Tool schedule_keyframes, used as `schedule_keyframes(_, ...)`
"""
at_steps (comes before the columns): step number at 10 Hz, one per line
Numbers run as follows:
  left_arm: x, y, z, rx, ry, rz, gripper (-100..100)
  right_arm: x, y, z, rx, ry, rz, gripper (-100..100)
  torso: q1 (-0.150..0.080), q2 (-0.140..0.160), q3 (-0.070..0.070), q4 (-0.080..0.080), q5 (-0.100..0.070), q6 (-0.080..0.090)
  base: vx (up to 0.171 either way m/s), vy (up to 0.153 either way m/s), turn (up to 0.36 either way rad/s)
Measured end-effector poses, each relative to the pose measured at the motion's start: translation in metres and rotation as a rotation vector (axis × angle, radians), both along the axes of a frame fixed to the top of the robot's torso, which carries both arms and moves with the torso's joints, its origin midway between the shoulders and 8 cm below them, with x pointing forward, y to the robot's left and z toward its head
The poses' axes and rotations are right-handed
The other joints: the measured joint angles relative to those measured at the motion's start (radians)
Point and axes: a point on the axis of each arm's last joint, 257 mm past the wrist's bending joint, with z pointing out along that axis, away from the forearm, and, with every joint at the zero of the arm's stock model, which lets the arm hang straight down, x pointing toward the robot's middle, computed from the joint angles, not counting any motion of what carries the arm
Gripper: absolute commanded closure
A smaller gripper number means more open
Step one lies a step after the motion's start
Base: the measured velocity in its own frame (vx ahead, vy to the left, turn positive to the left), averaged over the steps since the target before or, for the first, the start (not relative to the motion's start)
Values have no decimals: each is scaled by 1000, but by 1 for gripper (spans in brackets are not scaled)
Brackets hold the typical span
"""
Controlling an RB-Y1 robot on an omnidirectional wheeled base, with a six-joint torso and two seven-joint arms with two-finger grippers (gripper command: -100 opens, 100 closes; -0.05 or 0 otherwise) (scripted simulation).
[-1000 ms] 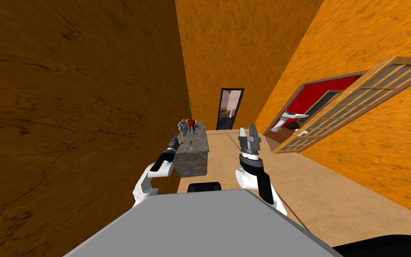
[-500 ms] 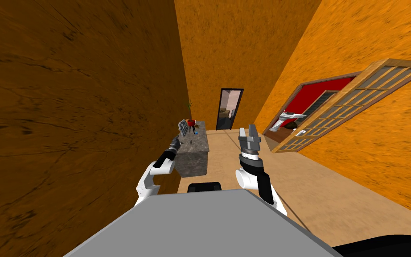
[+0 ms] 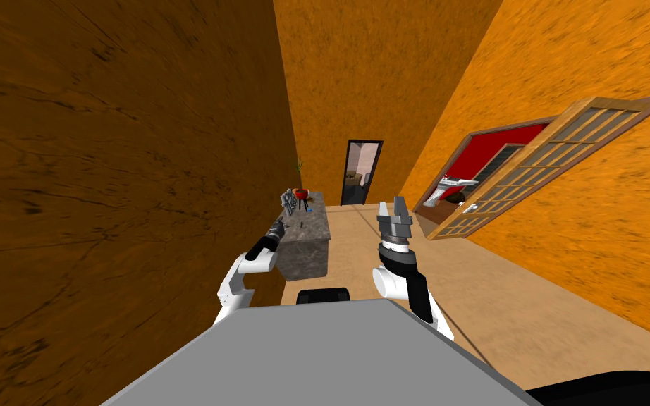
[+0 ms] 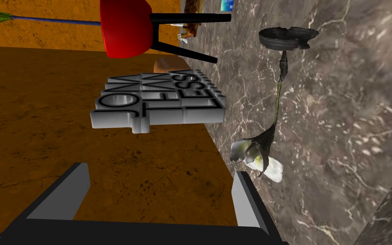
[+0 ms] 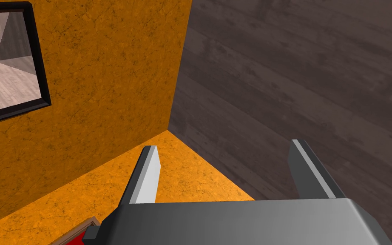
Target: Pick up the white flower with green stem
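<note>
While my left gripper (image 4: 160,168) is open, the white flower (image 4: 257,155) lies beside one finger (image 4: 248,202).
I must slide over to get its stem (image 4: 278,98) between both; my right gripper (image 5: 225,145) waits open.

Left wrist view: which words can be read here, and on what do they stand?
"JON": first row of the grey block-letter sign on the marbled table.
"TEN" or "TFN": second row, middle letter unclear.
"TESS": third row; its ending is too small to read.
Nothing else readable.

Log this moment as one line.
stage: pre-grasp | left gripper: open, white flower just beyond one fingertip, lying on table | right gripper: open, empty
</note>
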Motion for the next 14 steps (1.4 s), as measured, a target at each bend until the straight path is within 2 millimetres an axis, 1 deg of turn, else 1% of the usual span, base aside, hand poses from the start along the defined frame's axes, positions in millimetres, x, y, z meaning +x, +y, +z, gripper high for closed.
schedule_keyframes(3, 0, 9, -17, -4, 64, 21, -100, 0, 0, 0, 0, 0, 0, 0, 0, 0, 0, 0, 0, 0, 9, 4, -36)
schedule_keyframes(6, -5, 24, -33, -4, 137, 50, -100, 0, 0, 0, 0, 0, 0, 0, 0, -1, -1, 0, 0, 0, 20, 4, -53)
schedule_keyframes(8, -11, 36, -50, -2, 195, 74, -100, 0, 0, 0, 0, 0, 0, 0, 0, -1, -1, 0, 0, 0, 26, 3, -53)
schedule_keyframes(9, -13, 39, -53, -2, 214, 82, -100, 0, 0, 0, 0, 0, 0, 0, 0, -1, -1, 0, 0, 0, 28, 3, -43)
schedule_keyframes(11, -21, 52, -66, 1, 267, 106, -100, 0, 0, 0, 0, 0, 0, 0, 0, -2, -1, 0, 0, 0, 34, 4, -57)
schedule_keyframes(14, -31, 67, -81, 5, 336, 135, -100, 0, 0, 0, 0, 0, 0, 0, 0, -3, -2, -1, 0, 0, 48, 4, -72)
